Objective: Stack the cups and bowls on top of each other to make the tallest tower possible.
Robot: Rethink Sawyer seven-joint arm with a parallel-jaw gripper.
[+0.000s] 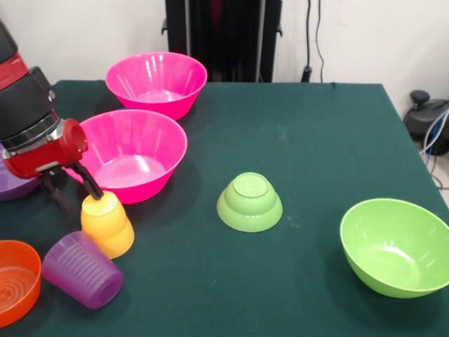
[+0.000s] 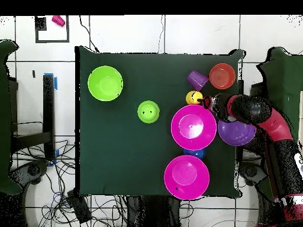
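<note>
My gripper [image 1: 74,191] is open and low at the table's left side, and it also shows in the overhead view [image 2: 208,101]. Its right finger [image 1: 91,186] touches the top of the yellow-orange cup [image 1: 106,225], which stands upside down. The ridged purple cup [image 1: 82,270] lies on its side just in front. The shallow orange bowl [image 1: 15,281] and the wide purple bowl [image 1: 12,187] sit at the left edge. Two hot pink bowls [image 1: 132,153] [image 1: 156,83] stand upright behind. The small green bowl [image 1: 250,202] is upside down mid-table. The lime green bowl [image 1: 395,246] is at the right. The small blue bowl [image 2: 194,153] peeks out between the pink bowls. The red cup is out of view.
The arm [image 1: 28,119] reaches in over the purple bowl [image 2: 237,132] from the table's left side. A small pink object [image 2: 58,20] lies on the floor beyond the table. The robot pedestal [image 1: 223,38] stands behind the far edge.
</note>
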